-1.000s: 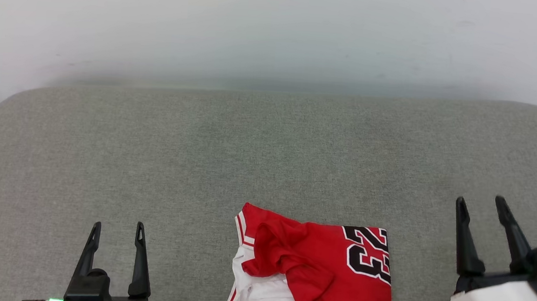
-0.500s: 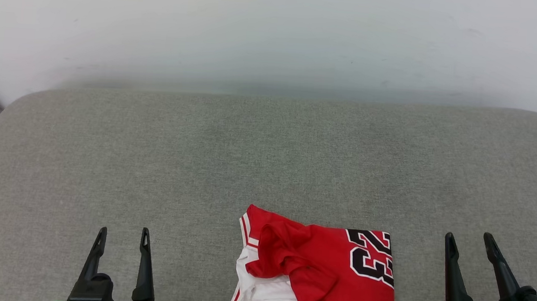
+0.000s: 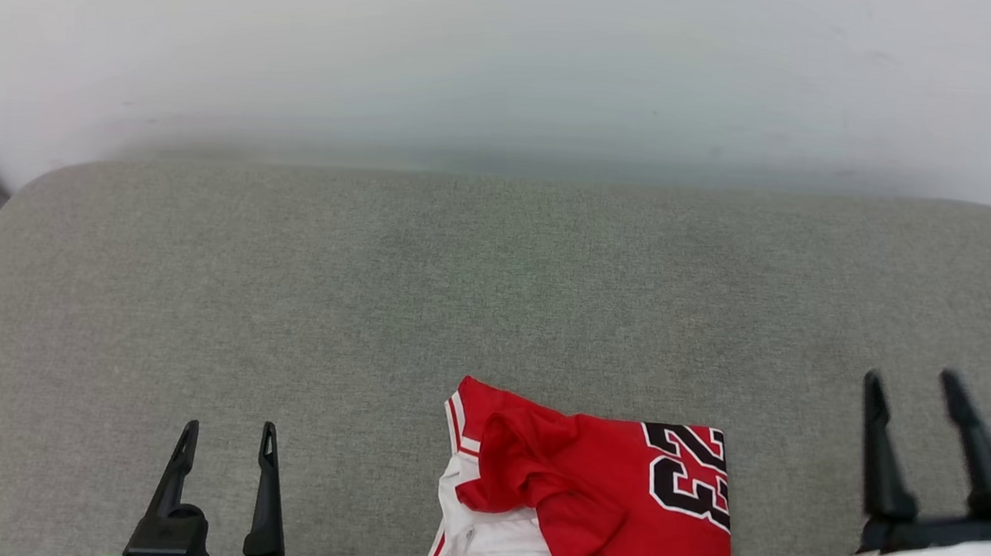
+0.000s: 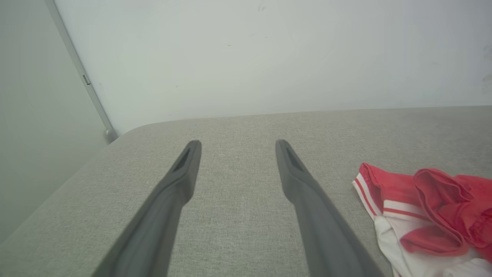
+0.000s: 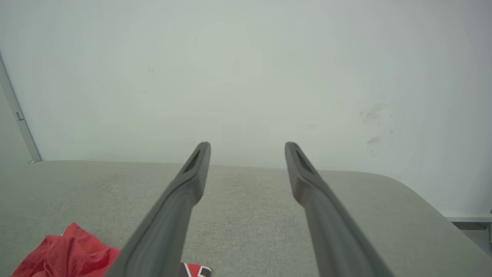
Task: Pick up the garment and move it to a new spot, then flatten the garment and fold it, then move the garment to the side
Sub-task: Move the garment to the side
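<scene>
Grey cushion (image 3: 461, 267) | garment (image 3: 602, 495) red-white, folded, rumpled, 23 showing | left gripper (image 3: 229, 427), right gripper (image 3: 911, 377) spread, empty

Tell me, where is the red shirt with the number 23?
In the head view the garment lies at the near edge of the grey cushion, right of the middle, between the left gripper and the right gripper, touching neither.
</scene>
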You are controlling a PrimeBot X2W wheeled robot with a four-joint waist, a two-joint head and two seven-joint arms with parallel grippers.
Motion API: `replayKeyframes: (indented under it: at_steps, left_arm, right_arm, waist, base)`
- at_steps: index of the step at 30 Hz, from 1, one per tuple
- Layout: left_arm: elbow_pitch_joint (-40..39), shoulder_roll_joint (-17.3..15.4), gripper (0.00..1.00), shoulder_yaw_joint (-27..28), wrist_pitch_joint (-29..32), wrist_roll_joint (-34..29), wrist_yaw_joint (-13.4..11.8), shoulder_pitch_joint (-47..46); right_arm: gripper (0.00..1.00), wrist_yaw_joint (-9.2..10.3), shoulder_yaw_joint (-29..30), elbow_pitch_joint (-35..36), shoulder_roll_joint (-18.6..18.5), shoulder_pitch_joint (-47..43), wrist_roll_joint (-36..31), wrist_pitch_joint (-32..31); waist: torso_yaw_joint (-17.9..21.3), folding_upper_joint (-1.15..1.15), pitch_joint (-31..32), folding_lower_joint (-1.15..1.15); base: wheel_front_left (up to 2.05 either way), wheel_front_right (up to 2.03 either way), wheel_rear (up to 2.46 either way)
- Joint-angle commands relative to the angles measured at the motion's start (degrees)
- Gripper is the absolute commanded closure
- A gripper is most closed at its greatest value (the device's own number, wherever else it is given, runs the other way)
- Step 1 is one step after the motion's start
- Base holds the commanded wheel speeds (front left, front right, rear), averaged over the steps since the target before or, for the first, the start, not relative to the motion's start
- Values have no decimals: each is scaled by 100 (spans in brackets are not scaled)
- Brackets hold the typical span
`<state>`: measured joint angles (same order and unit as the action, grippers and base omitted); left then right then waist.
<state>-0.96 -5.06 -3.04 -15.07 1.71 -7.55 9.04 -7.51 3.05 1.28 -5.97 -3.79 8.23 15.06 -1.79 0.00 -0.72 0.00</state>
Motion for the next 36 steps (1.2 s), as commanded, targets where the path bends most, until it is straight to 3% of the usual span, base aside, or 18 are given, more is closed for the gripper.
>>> replayKeyframes:
  at_steps: [1,4,9,14,19,22,26,30,36]
  left_arm:
    - [5,7,0,15,-13,-23,16,-53]
    - [13,18,0,30,-13,-24,33,-104]
    - [41,42,0,24,-13,-24,48,-175]
    - [50,68,0,15,-13,-32,53,-243]
    - [48,89,0,32,-13,-19,71,-311]
    - [43,98,0,31,-13,-5,89,-367]
    - [39,109,0,16,-13,-4,137,-497]
    - [42,126,0,-19,-13,-25,152,-659]
    - [57,148,0,-76,-13,-56,179,-899]
  right_arm:
    - [0,4,69,88,-155,249,-8,12]
    - [0,3,69,234,-469,709,-19,-56]
    - [0,4,-290,431,-1130,1508,331,-822]
    - [0,4,-969,287,-1970,2179,1666,-2670]
    - [0,3,-1355,87,-2488,2393,3223,-4830]
    - [0,3,-1408,-89,-2589,2237,4021,-5837]
    - [0,3,-1366,-367,-2568,2001,4618,-6634]
    - [0,3,-1346,-642,-2427,1819,4871,-6943]
    - [0,3,-1359,-1078,-2063,1638,5020,-6853]
  waist:
    - [-4,0,-24,0]
    - [-7,0,-90,0]
    - [-38,0,-188,0]
    - [-81,0,-275,0]
    - [-114,0,-368,0]
    - [-148,0,-465,0]
    - [-219,0,-643,0]
    - [-319,0,-868,0]
    - [-489,0,-1202,0]
  base:
    - [0,0,0]
    - [0,0,0]
    - [0,0,0]
    - [0,0,0]
    - [0,0,0]
    - [0,0,0]
    - [0,0,0]
    - [0,0,0]
    - [0,0,0]
